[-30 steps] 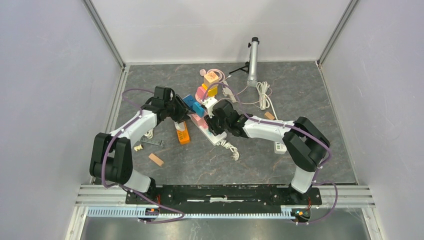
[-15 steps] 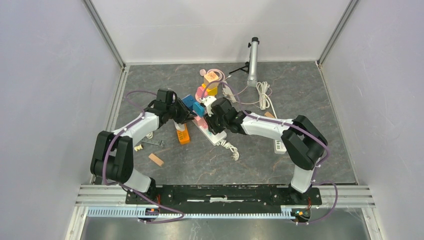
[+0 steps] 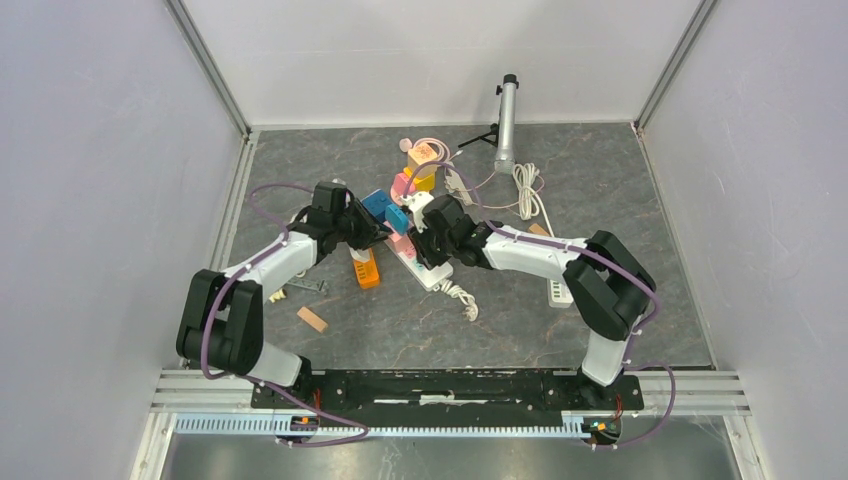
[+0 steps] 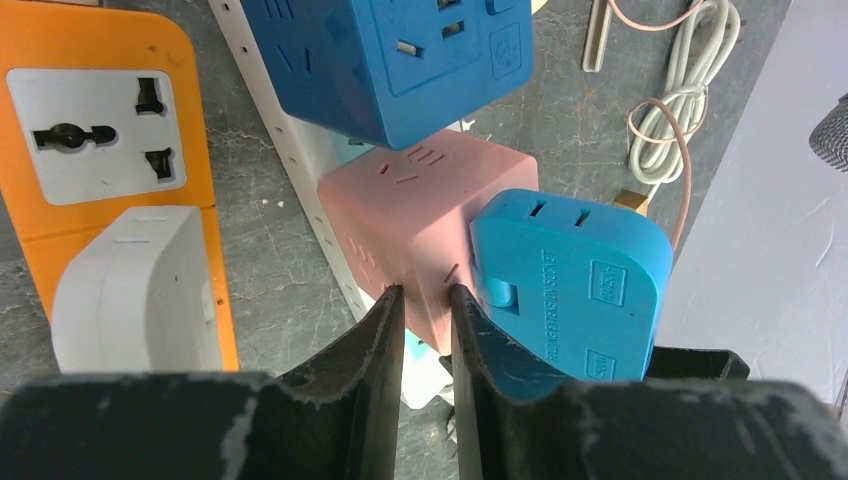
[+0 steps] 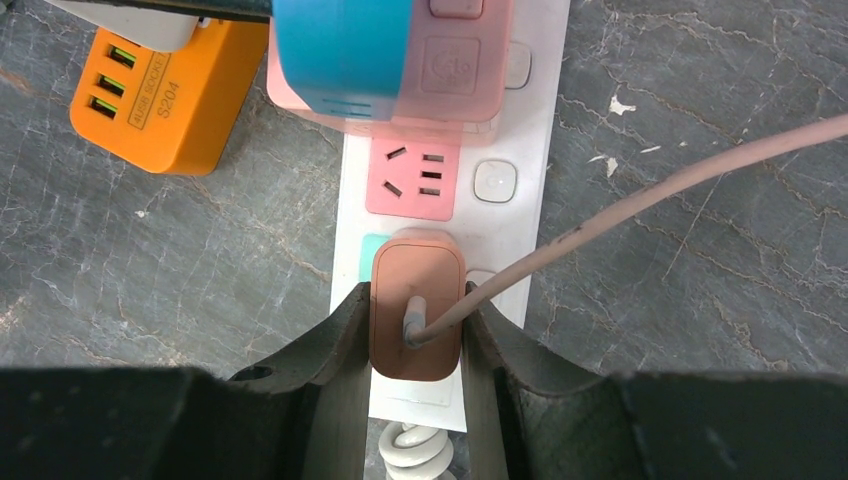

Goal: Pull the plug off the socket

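A salmon plug (image 5: 416,300) with a pink cable sits in the white socket strip (image 5: 520,180), near the strip's end. My right gripper (image 5: 415,305) is shut on the plug, one finger on each side. In the top view this gripper (image 3: 432,245) hangs over the strip (image 3: 425,270). My left gripper (image 4: 425,292) is shut on the lower corner of a pink cube adapter (image 4: 420,210) that stands on the same strip. A light blue adapter (image 4: 570,285) is stuck into the cube's side. A dark blue cube (image 4: 390,60) stands just beyond.
An orange adapter (image 3: 366,268) lies left of the strip. A wooden block (image 3: 311,319) lies near the left arm. At the back are a grey cylinder on a tripod (image 3: 507,120), coiled white cable (image 3: 527,190) and stacked coloured adapters (image 3: 420,165). A second white strip (image 3: 560,293) lies on the right.
My left gripper has barely moved and its jaws have closed onto the pink cube's corner. The right gripper has stayed in place, still gripping the plug.
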Robot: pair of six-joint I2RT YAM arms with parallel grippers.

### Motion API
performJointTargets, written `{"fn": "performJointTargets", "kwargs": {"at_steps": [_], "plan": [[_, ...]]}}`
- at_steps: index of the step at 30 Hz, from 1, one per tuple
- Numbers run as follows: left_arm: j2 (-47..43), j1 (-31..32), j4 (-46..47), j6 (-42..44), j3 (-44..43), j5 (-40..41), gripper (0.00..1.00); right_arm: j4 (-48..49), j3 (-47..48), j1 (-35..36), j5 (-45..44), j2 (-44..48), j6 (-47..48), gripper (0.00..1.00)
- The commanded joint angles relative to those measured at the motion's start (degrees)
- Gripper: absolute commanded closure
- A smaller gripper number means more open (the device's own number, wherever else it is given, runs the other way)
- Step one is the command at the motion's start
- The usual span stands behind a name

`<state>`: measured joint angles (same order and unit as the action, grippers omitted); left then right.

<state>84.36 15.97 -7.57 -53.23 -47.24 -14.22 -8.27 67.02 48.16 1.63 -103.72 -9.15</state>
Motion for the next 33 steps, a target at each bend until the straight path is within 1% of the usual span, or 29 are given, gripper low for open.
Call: {"fn": "performJointTargets", "kwargs": {"at_steps": [1,7,9,10,12,14,18,21,23,28,33], "plan": [[1.8,0.3,-10.1,4.7,2.5,7.4,0.7,6.6,1.4,0.9,1.9,6.5,-1.3,1.0],[2.5,0.3,-10.3,4.9,2.5,7.6,0.7,7.8,1.0,1.1,-0.2,9.2,-0.3,1.0],[2.6,0.3,-10.7,4.9,2.5,7.9,0.71,7.7,2.5,3.5,-2.4,8.1,2.0,1.0],[2.6,0.3,-10.8,4.9,2.5,8.1,0.7,4.3,5.8,5.4,-6.0,6.7,3.4,1.0],[2.8,0.3,-11.2,5.0,2.1,8.2,0.7,-0.4,10.3,6.8,-7.8,4.2,4.5,1.0],[2.6,0.3,-11.5,5.1,1.7,8.2,0.7,0.1,9.1,6.7,-8.3,5.1,3.7,1.0],[1.8,0.3,-11.7,6.3,-0.2,7.3,0.67,1.2,3.5,6.1,-12.5,10.8,3.8,1.0],[1.2,0.3,-12.9,7.7,-2.8,6.4,0.62,0.4,0.5,4.5,-14.8,14.8,2.0,1.0],[0.7,0.3,-13.9,8.5,-4.2,5.7,0.57,-0.6,-1.2,3.2,-16.8,17.1,0.6,1.0],[-1.0,0.3,-15.5,9.3,-5.7,4.7,0.45,-6.3,-5.5,-0.9,-26.9,20.5,-3.1,1.0],[-2.2,0.3,-18.4,10.9,-7.3,5.7,0.29,-9.4,-12.9,-7.2,-30.6,25.3,-7.7,1.0]]}}
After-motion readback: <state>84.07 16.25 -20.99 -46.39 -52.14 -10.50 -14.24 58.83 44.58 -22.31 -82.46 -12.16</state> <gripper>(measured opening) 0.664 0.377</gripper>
